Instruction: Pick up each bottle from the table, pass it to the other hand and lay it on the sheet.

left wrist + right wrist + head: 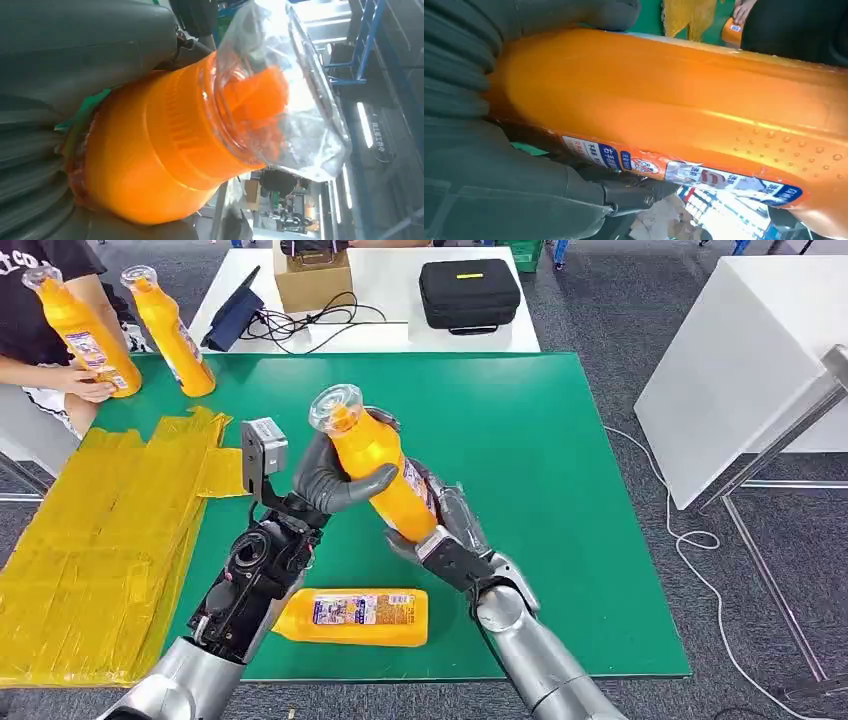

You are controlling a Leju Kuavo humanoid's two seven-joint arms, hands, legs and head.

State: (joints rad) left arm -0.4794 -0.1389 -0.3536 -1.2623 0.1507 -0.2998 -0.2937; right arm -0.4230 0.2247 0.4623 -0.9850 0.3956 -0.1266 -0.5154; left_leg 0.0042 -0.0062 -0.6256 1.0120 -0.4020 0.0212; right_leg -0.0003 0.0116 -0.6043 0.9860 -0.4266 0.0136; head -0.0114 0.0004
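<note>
Above the green bench point(560, 440), both hands grip one orange bottle point(378, 468): left hand point(335, 480) near its neck, right hand point(450, 530) at its base. Left wrist view catches the clear cap point(280, 85); right wrist view the label point(684, 172).

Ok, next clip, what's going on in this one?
Both hands are on one orange plastic bottle with a clear cap, raised above the green table: the left hand grips its upper part, the right hand its base. Another orange bottle lies on the table. The yellow sheet is bare. A person's hand holds one of two bottles standing at the far corner.
</note>
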